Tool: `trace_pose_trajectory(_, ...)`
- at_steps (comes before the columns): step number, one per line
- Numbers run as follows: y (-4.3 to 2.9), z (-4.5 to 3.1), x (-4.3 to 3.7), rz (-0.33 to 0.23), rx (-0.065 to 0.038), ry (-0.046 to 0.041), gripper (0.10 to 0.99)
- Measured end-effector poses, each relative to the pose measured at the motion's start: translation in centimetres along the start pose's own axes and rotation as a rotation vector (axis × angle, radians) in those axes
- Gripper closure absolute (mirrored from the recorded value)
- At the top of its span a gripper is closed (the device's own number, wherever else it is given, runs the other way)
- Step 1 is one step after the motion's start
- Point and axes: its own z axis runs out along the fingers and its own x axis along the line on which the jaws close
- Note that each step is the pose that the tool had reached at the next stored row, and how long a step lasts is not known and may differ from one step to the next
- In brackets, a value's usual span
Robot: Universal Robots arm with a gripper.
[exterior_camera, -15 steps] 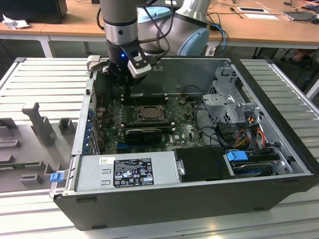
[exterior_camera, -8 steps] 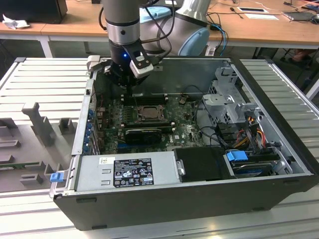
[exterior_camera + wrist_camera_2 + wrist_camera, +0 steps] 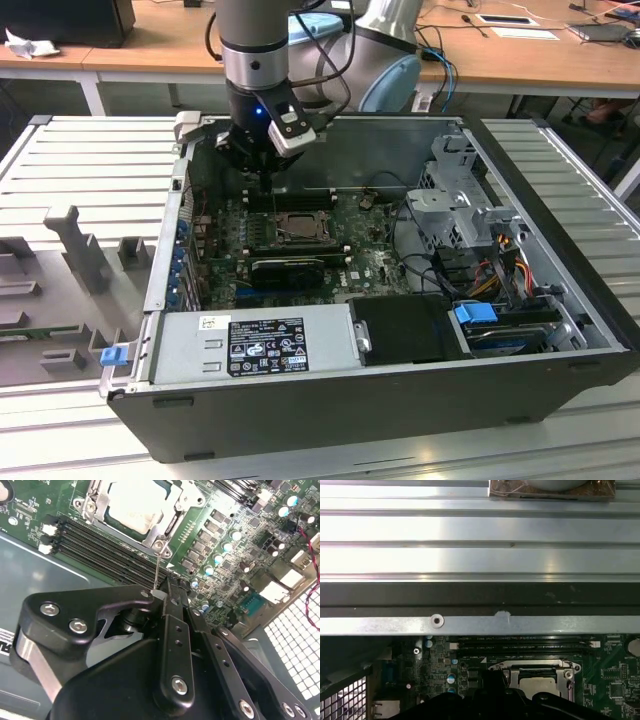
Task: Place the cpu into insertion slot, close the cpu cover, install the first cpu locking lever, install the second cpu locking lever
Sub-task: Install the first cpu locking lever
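Inside the open computer case (image 3: 400, 395), which stands on the ribbed metal desk (image 3: 560, 160), my tool (image 3: 262, 178) hangs low over the motherboard (image 3: 370, 265), just beside the far edge of the insertion slot (image 3: 295, 226). In the second wrist view the first two steps look done. The cpu (image 3: 134, 504) lies flat in the slot, pale and square, and the cpu cover (image 3: 167, 524) appears to be folded down over it, its silvery frame lying around the chip with the cut-out leaving the middle bare. The first wrist view shows the same: the cpu (image 3: 538, 685) seated, with the frame (image 3: 512, 672) around it. My tool (image 3: 162, 594) is drawn together at the tips beside a thin metal rod (image 3: 156, 570) that rises from the socket's corner, next to the dark memory slots (image 3: 100, 545). I take this rod for one of the locking levers, standing upright rather than pressed flat, so I judge that the work stands at the lever steps. Which of the two levers it is I cannot tell, nor whether the other one is latched, since my own tool hides that side of the socket. As far as I can see, neither lever shows as hooked down, so both lever steps count as open.
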Motion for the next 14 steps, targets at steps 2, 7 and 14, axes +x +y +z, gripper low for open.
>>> trace_pose_trajectory(2, 0.0, 0.01, -0.3, 0.0, 0.0, 0.0, 0.98)
trace_pose_trajectory(7, 0.01, 0.02, -0.66, 0.0, 0.0, 0.0, 0.98)
trace_pose_trajectory(14, 0.01, 0.04, -1.06, 0.0, 0.0, 0.0001, 0.98)
